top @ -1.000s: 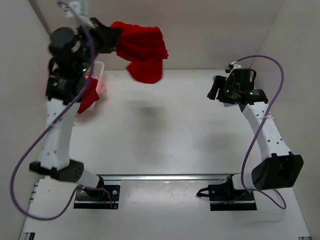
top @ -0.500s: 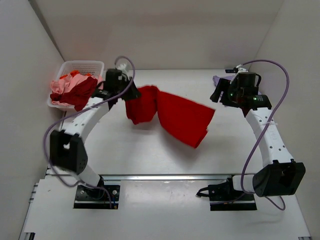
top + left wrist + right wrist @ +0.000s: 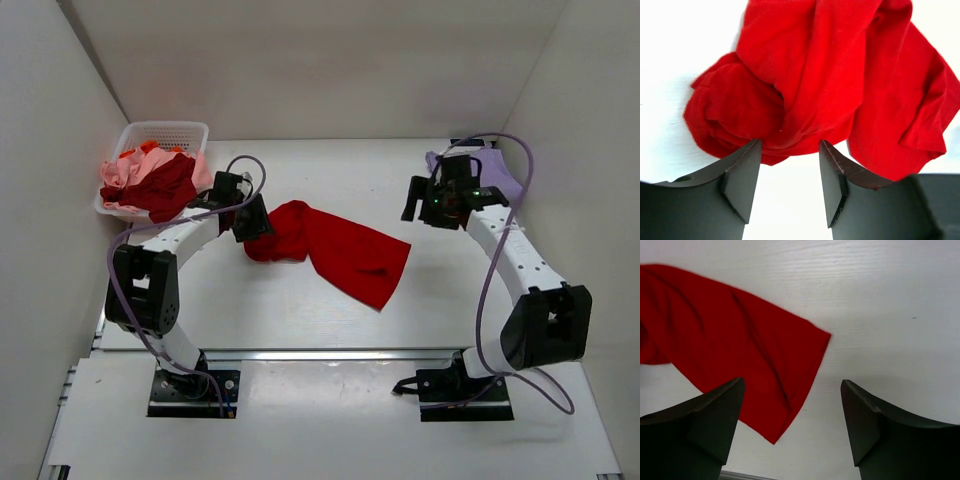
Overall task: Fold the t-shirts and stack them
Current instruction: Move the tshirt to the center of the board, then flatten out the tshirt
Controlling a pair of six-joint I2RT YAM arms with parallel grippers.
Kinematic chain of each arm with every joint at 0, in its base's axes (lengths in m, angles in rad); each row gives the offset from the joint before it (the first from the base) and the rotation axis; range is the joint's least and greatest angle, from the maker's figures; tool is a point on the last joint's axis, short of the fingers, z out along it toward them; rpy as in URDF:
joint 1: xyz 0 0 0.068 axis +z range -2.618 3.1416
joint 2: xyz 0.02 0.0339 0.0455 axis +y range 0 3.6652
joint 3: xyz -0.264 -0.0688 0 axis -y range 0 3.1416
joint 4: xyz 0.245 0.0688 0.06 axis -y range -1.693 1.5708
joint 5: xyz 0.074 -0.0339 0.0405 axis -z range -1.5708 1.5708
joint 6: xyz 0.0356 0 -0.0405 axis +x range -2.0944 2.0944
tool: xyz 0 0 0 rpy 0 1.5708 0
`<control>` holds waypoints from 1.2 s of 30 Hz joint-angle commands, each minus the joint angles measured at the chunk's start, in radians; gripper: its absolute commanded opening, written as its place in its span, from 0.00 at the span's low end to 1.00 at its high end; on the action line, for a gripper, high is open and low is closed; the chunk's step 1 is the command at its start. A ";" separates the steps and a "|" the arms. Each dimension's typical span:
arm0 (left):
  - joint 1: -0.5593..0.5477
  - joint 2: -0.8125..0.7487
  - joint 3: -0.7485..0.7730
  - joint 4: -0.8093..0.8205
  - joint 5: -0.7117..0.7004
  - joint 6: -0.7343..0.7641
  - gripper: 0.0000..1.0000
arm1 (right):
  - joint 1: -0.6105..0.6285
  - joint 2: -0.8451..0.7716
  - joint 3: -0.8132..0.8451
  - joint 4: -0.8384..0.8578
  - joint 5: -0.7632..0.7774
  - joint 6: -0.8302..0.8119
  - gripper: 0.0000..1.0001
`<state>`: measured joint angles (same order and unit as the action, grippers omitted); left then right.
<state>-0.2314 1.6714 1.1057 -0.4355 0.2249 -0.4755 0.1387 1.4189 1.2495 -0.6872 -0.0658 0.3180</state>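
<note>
The left arm reaches low across the white table (image 3: pixel 300 170). Its gripper (image 3: pixel 790 145) sits at the bunched end of the bright red t-shirt (image 3: pixel 335 250), fingers apart with nothing between them. The right gripper (image 3: pixel 792 381) hangs near the shirt's other end, fingers wide apart and empty. A lavender t-shirt (image 3: pixel 500 175) lies beside the right arm. A white basket (image 3: pixel 165 128) at the back left holds pink, orange and dark red t-shirts (image 3: pixel 150 180). Plain pale walls enclose the table.

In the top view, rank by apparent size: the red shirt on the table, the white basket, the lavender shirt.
1-2. The red shirt and the white basket: about alike, unranked.
3. The lavender shirt: smallest, though the right arm hides part.
</note>
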 commanded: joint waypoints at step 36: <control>-0.019 -0.100 0.302 -0.210 -0.398 0.051 0.00 | 0.339 0.258 0.309 -0.163 0.221 0.047 0.08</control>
<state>-0.2382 1.7161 1.3178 -0.6052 -0.0967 -0.4473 0.5095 1.8214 1.4895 -0.8242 0.1230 0.3706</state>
